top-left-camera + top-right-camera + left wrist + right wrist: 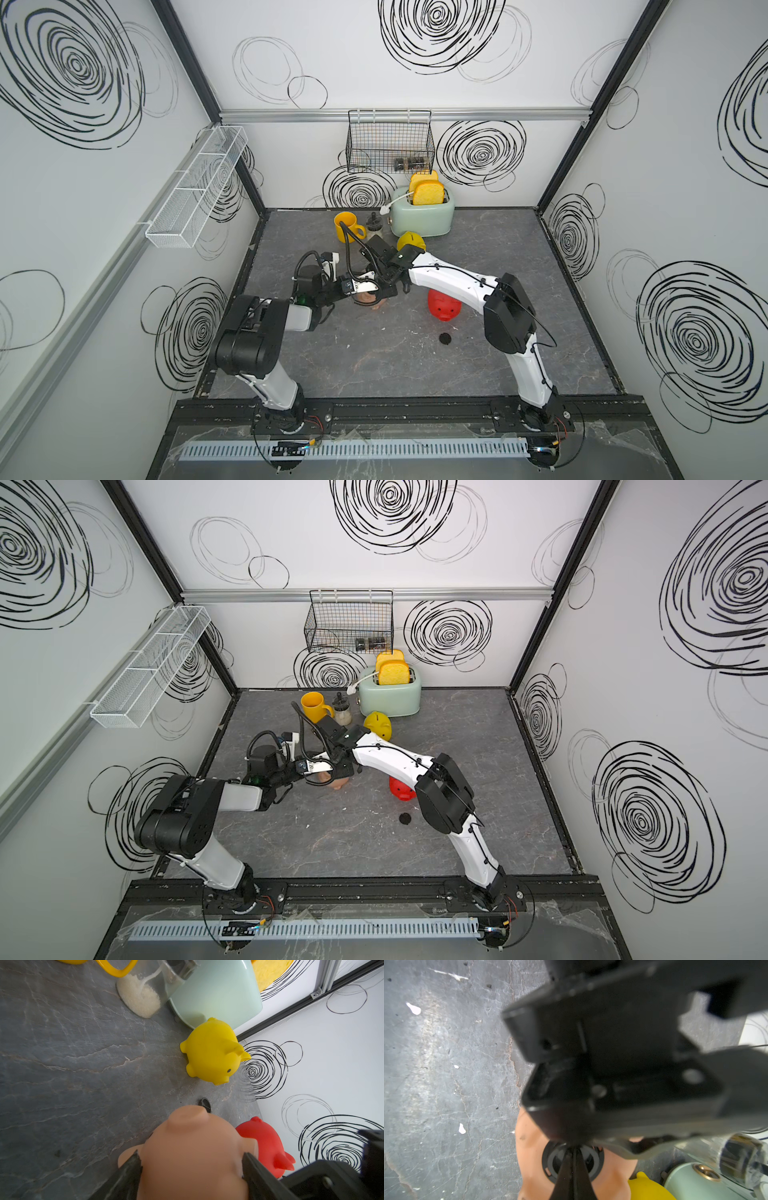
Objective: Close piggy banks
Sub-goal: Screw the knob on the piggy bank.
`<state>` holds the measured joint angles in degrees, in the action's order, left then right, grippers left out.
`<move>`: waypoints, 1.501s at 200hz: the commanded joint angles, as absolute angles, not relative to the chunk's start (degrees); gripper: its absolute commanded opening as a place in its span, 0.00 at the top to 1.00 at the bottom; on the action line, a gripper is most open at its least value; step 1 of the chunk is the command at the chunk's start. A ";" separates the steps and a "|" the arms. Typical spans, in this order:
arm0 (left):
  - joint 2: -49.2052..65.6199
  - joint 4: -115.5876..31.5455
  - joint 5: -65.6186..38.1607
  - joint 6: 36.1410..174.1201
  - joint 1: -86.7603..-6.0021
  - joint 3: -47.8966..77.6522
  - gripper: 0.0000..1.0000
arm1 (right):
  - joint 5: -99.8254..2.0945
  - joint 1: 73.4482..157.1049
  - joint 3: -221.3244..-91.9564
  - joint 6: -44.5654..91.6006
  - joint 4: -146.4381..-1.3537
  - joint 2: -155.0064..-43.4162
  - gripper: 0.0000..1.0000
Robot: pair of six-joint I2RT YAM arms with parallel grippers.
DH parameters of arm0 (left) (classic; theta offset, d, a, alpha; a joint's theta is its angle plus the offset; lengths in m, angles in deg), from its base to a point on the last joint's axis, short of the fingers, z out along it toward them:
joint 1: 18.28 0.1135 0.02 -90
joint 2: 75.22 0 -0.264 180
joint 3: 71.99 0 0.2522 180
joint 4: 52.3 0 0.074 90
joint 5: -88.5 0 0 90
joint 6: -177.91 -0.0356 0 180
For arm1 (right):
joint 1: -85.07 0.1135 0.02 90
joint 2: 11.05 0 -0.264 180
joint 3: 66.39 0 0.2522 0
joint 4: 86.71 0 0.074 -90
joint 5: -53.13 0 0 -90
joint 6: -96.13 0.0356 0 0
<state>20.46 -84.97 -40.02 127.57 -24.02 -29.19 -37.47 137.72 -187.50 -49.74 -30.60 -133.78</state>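
The pale pink piggy bank lies belly-up near the table's middle, and my left gripper is shut on its sides. A black round plug sits in its belly hole. My right gripper is shut, with its tips resting on that plug. In both top views the two wrists hide most of the pink pig. The yellow piggy bank stands in front of the toaster. Upright to the right stands the red piggy bank, partly under my right arm. A loose black plug rests just in front of it.
A mint toaster with two toast slices, a yellow mug and a small jar of white grains line the back. A black wire basket hangs on the rear wall. A white mesh shelf is on the left wall.
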 commanded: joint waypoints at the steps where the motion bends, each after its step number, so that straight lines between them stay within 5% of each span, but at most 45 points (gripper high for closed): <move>1: 21.49 -85.83 -41.87 127.72 -24.68 -28.34 0.22 | -39.00 136.67 -188.90 -47.79 -24.18 -136.81 1.00; 184: 21.52 -85.47 -41.87 127.54 -24.74 -28.21 0.23 | -39.15 136.38 -197.84 -32.54 -18.30 -140.78 1.00; 300: 21.85 -85.38 -42.01 127.46 -24.96 -28.07 0.24 | -37.83 138.25 -185.90 -52.58 -24.32 -135.07 1.00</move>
<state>20.83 -85.04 -40.68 127.13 -24.30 -28.80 -38.84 137.54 -188.86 -46.20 -28.91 -134.55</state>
